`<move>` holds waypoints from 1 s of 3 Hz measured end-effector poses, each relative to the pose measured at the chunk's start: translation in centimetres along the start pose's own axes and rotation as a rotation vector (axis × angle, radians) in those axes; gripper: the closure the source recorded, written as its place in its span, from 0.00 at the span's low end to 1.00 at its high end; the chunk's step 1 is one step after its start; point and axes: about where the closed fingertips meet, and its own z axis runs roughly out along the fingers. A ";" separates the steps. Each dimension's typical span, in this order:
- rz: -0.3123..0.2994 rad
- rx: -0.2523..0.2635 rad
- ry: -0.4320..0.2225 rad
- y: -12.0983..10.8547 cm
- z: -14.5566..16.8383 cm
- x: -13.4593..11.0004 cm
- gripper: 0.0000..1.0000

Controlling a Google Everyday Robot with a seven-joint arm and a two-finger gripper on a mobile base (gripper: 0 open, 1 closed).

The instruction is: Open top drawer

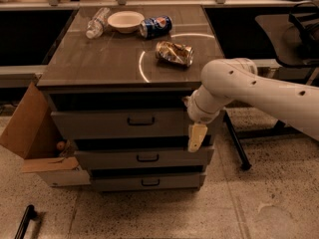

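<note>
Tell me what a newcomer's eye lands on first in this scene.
The big white robot arm reaches in from the picture's right edge, its gripper hanging by the lower right corner of the top drawer, well away from the central handle. Next comes the clutter on the cabinet top: a blue soda can, a white bowl and a crumpled snack bag.
</note>
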 end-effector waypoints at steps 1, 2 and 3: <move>0.003 -0.026 -0.001 -0.4 1.5 0.1 0.00; 0.003 -0.047 -0.003 -0.1 2.6 0.1 0.09; -0.002 -0.052 -0.002 0.9 2.6 0.0 0.27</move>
